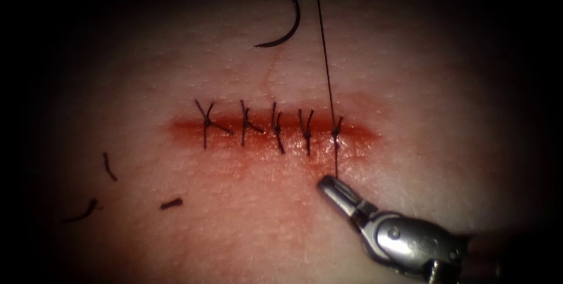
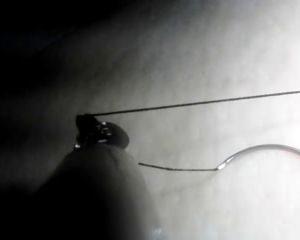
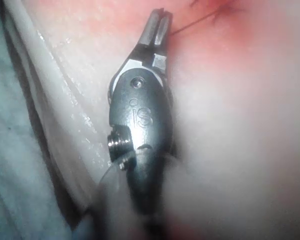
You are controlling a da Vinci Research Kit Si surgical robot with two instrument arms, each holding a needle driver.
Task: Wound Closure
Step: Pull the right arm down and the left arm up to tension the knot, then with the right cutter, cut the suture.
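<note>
Tissue: pale pork belly (image 1: 176, 55) spans the endoscope view, reddened with fluid (image 1: 352, 134) along the cut.
Cut: a horizontal wound (image 1: 182, 125) across the middle, crossed by five knotted stitches (image 1: 206, 122).
Right tool: the silver needle driver (image 1: 335, 190) enters from lower right, its tip just below the rightmost stitch on the near side of the cut. The right wrist view (image 3: 157, 27) shows what the endoscope leaves unclear: the jaws pressed together on the thread's short end, which runs off toward the knot.
Left tool: seen in the left wrist view as a dark tip (image 2: 85, 121) with the taut thread meeting it; whether its jaws are closed cannot be told.
Thread: one long strand (image 1: 324, 43) rises straight from the rightmost stitch to the top edge; the left wrist view (image 2: 200, 103) shows it stretched tight.
Needle: one curved needle (image 1: 291, 23) lies free on the tissue above the cut, held by neither tool, not in the tissue; seen also in the left wrist view (image 2: 260, 150).
Cut ends: three thread scraps (image 1: 171, 203) lie at lower left.
</note>
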